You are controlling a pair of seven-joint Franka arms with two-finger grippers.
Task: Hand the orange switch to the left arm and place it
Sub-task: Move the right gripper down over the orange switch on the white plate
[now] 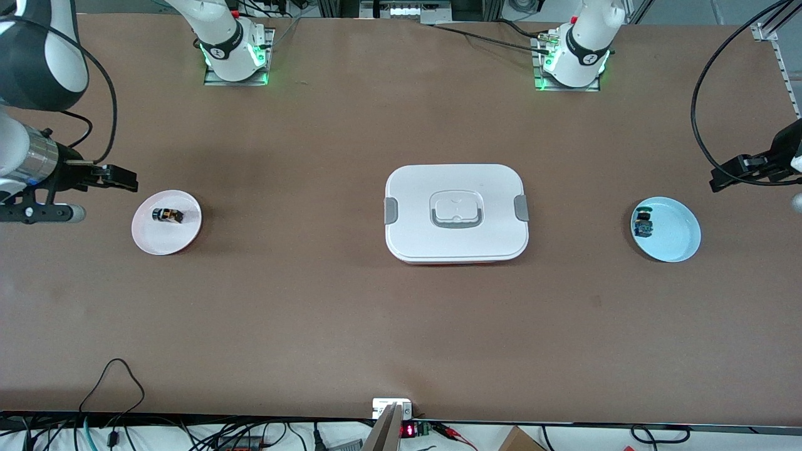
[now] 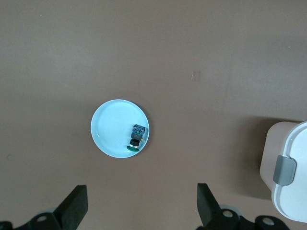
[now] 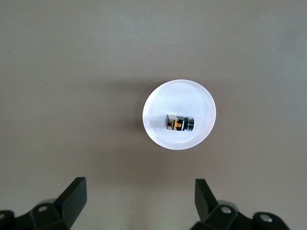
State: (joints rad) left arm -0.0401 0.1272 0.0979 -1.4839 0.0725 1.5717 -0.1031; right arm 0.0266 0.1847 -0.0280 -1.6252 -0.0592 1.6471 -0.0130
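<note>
The orange switch [image 1: 168,215] lies on its side on a pale pink plate [image 1: 156,239] toward the right arm's end of the table; the right wrist view shows the switch [image 3: 179,123] on the plate [image 3: 163,106]. My right gripper [image 1: 131,180] hangs open and empty above the table beside that plate, its fingers [image 3: 76,189] wide apart. The white box [image 1: 456,188] with grey clips sits mid-table. My left gripper [image 1: 717,180] hangs open and empty over the table's other end, its fingers [image 2: 78,197] spread.
A light blue plate [image 1: 677,235] toward the left arm's end holds a small blue-and-green component [image 1: 643,224]; the left wrist view shows that plate [image 2: 112,127] and a corner of the box [image 2: 292,177]. Cables lie along the table's near edge.
</note>
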